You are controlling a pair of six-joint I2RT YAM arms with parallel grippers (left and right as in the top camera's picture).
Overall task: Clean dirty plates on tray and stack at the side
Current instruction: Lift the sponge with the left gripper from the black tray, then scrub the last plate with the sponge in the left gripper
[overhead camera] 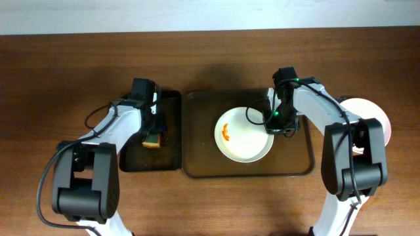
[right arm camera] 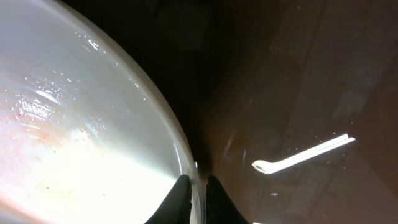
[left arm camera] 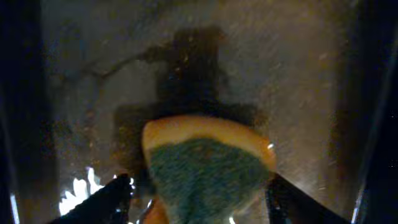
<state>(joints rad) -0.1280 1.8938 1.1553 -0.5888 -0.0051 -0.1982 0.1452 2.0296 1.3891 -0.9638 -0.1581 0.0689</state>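
Note:
A white plate with an orange-red smear lies on the large dark tray. My right gripper is shut on the plate's right rim; the right wrist view shows both fingers pinching the rim of the plate above the tray. My left gripper hovers over a yellow sponge with a green pad on the small dark tray. In the left wrist view its fingers are spread on either side of the sponge, open.
Another white plate lies on the wooden table right of the large tray, partly hidden by my right arm. The small tray stands directly left of the large one.

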